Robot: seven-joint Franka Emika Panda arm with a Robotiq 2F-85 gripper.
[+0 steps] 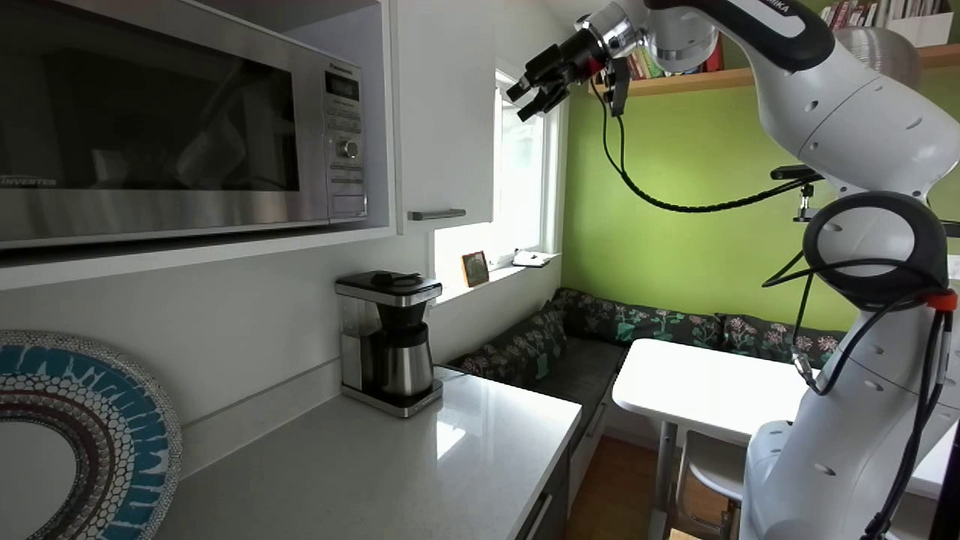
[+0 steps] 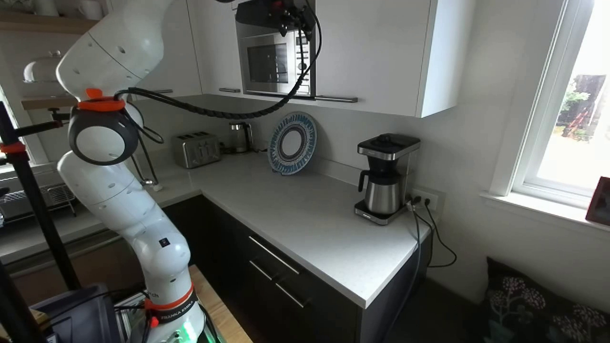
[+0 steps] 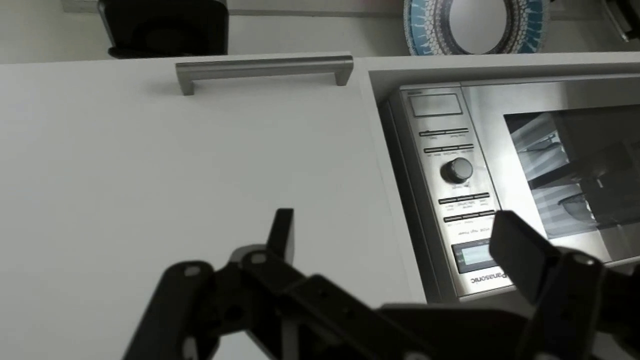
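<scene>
The white cabinet door [image 3: 230,165] is closed, with a bar handle [image 3: 270,68] along its lower edge. In front of it, without touching, hangs the gripper [image 3: 397,232], its fingers spread wide and nothing between them. Right beside the door, a steel microwave [image 3: 482,180] sits in a niche. Below, on the pale counter [image 2: 305,209], stand a coffee maker [image 2: 383,193], a round blue-patterned disc [image 2: 292,143] leaning near the wall, and farther off a toaster [image 2: 196,150].

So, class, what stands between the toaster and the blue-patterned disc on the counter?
A glass kettle stands between the toaster and the blue-patterned disc, as an exterior view shows.
</scene>
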